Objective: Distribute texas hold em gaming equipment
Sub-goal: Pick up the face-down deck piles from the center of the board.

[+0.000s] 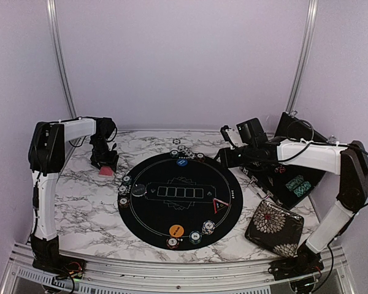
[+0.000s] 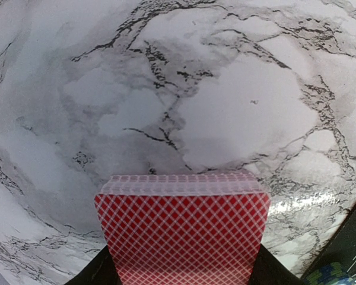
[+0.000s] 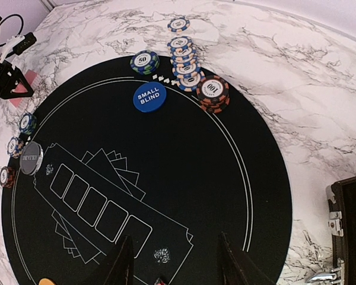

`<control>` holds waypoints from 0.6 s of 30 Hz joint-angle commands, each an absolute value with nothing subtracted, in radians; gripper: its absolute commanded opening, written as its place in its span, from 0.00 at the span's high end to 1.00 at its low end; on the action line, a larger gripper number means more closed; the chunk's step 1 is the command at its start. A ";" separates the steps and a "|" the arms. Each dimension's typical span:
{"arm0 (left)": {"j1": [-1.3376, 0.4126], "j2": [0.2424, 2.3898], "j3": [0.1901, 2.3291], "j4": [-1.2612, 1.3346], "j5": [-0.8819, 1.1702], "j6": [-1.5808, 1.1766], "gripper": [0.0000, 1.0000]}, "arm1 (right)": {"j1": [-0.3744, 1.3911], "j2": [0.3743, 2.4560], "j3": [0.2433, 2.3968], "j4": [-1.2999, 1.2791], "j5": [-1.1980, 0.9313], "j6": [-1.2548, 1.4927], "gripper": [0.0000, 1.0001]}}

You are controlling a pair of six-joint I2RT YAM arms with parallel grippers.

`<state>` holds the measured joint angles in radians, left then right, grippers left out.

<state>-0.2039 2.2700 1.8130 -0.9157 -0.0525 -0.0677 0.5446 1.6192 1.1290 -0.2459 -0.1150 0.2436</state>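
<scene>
A deck of red-backed playing cards (image 2: 184,231) fills the gap between my left gripper's (image 1: 104,162) dark fingers (image 2: 95,274), which are shut on its two sides. The deck (image 1: 104,171) sits low over the marble, left of the round black mat (image 1: 190,177). My right gripper (image 3: 175,236) hangs open over the mat's right part with nothing between its fingers. Poker chip stacks (image 3: 213,92) and a blue small-blind disc (image 3: 149,97) lie at the mat's far edge. More chips (image 1: 124,190) and a black disc (image 1: 138,190) sit at its left. An orange disc (image 1: 176,231), chips (image 1: 202,229) and the red-edged triangle (image 1: 219,205) lie near its front right.
A floral square pouch (image 1: 274,228) lies on the marble at the front right. Behind it an open black case (image 1: 282,184) holds more chips (image 1: 299,185). The right arm reaches over the case towards the mat. White walls close in the table at the back and sides.
</scene>
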 commanded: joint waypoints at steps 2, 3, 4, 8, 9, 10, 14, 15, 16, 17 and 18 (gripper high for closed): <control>-0.199 2.239 1.797 -0.973 -0.083 -0.070 0.44 | 0.541 1.598 1.126 -0.228 -0.131 0.273 0.55; -0.199 2.234 1.796 -0.973 -0.084 -0.070 0.45 | 0.543 1.599 1.127 -0.226 -0.134 0.276 0.55; -0.199 2.229 1.795 -0.973 -0.087 -0.070 0.45 | 0.543 1.600 1.127 -0.224 -0.136 0.277 0.55; -0.199 2.218 1.793 -0.978 -0.087 -0.070 0.45 | 0.545 1.603 1.133 -0.221 -0.146 0.285 0.55; -0.199 2.216 1.792 -0.981 -0.087 -0.071 0.45 | 0.545 1.604 1.134 -0.220 -0.150 0.285 0.54; -0.199 2.212 1.792 -0.982 -0.086 -0.071 0.45 | 0.546 1.604 1.135 -0.218 -0.155 0.288 0.55; -0.199 2.199 1.787 -0.986 -0.085 -0.075 0.46 | 0.548 1.609 1.140 -0.213 -0.172 0.296 0.54; -0.199 2.196 1.786 -0.988 -0.083 -0.076 0.46 | 0.548 1.611 1.142 -0.213 -0.178 0.298 0.55; -0.199 2.191 1.783 -0.989 -0.082 -0.076 0.46 | 0.547 1.615 1.144 -0.212 -0.185 0.301 0.54; -0.201 2.186 1.779 -0.991 -0.080 -0.077 0.46 | 0.548 1.619 1.146 -0.211 -0.191 0.304 0.55; -0.201 2.181 1.774 -0.991 -0.080 -0.078 0.46 | 0.550 1.620 1.148 -0.209 -0.197 0.307 0.55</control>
